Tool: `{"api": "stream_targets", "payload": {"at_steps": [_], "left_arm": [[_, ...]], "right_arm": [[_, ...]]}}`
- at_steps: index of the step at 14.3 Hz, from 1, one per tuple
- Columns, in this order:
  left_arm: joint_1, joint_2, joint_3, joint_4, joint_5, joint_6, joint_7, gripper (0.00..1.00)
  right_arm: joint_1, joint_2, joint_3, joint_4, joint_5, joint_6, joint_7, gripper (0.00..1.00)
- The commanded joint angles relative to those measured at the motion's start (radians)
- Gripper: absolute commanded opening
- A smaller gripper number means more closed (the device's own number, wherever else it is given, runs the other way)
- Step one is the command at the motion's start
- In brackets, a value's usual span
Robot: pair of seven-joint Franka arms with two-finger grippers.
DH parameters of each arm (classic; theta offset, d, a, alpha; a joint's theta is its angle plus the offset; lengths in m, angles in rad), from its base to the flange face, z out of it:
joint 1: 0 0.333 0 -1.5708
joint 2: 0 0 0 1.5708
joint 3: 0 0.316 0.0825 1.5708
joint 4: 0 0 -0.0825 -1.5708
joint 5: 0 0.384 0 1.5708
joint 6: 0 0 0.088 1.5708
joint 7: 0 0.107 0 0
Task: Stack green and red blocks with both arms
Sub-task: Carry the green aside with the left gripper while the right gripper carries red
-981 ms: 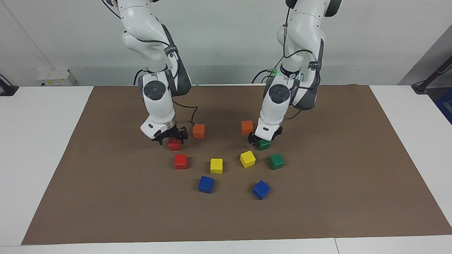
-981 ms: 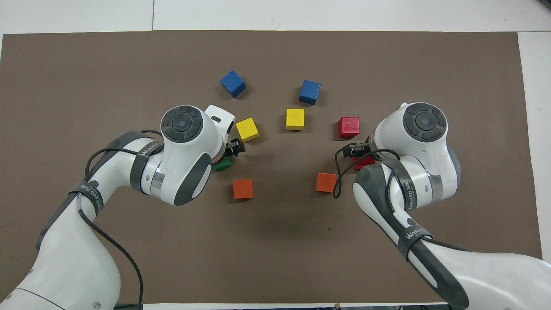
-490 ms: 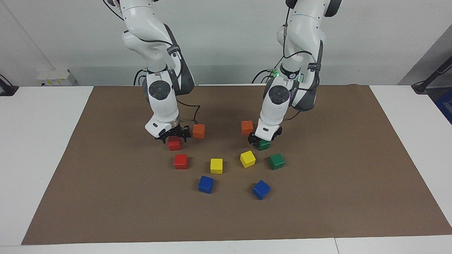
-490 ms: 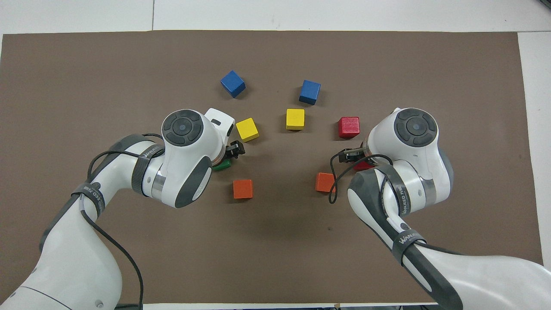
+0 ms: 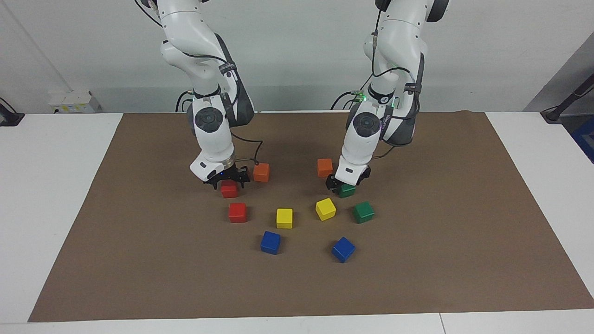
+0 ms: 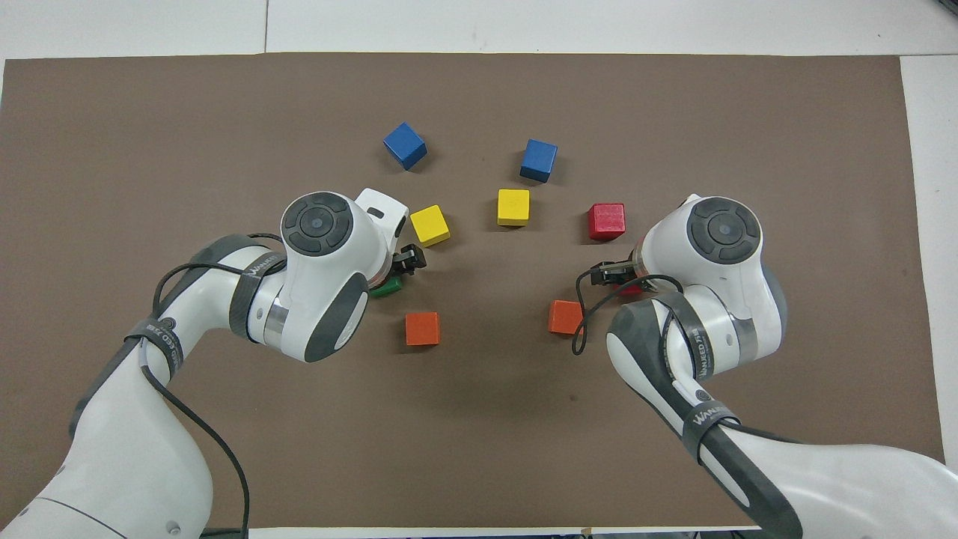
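Note:
Two red blocks and two green blocks lie on the brown mat. My right gripper (image 5: pixel 227 184) is down over the red block (image 5: pixel 229 191) nearer the robots, open, one finger on each side of it. The other red block (image 5: pixel 237 212) sits just beyond it, free. My left gripper (image 5: pixel 345 185) stands open around the nearer green block (image 5: pixel 347 191), which rests on the mat. The second green block (image 5: pixel 363 212) lies beside it, farther from the robots. In the overhead view the arms hide most of the straddled green block (image 6: pixel 387 287) and red block (image 6: pixel 629 290).
Two orange cubes (image 5: pixel 261 172) (image 5: pixel 325 167) lie close to the grippers, toward the table's middle. Two yellow cubes (image 5: pixel 284 218) (image 5: pixel 325 208) and two blue cubes (image 5: pixel 270 242) (image 5: pixel 343 249) lie farther from the robots. The brown mat (image 5: pixel 417 278) covers the white table.
The right arm's wrist has swung and settled more squarely over its red block. The left arm has barely moved. No block has shifted.

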Motion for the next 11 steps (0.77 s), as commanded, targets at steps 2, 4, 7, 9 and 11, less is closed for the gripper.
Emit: {"api": "stream_targets", "payload": {"at_steps": [2,4,7,9,11], "left_arm": [[-0.004,-0.005,0.006,-0.019,0.000,0.013,0.010,0.43],[-0.004,-0.008,0.007,-0.007,0.031,-0.024,0.014,0.03],[0.032,-0.059,0.013,0.059,0.042,-0.157,0.036,0.00],[0.104,-0.112,0.012,0.073,0.042,-0.228,0.153,0.00],[0.184,-0.129,0.013,0.075,0.042,-0.250,0.308,0.00]], "right_arm": [[-0.010,-0.028,0.005,-0.048,0.011,0.031,0.021,0.77],[-0.010,-0.030,0.005,-0.047,0.011,0.018,0.022,0.49],[-0.012,-0.027,0.005,-0.026,0.011,0.000,0.010,0.00],[-0.030,-0.027,0.002,0.055,0.011,-0.102,0.007,0.00],[-0.083,-0.031,0.000,0.131,0.009,-0.192,-0.051,0.00]]}}
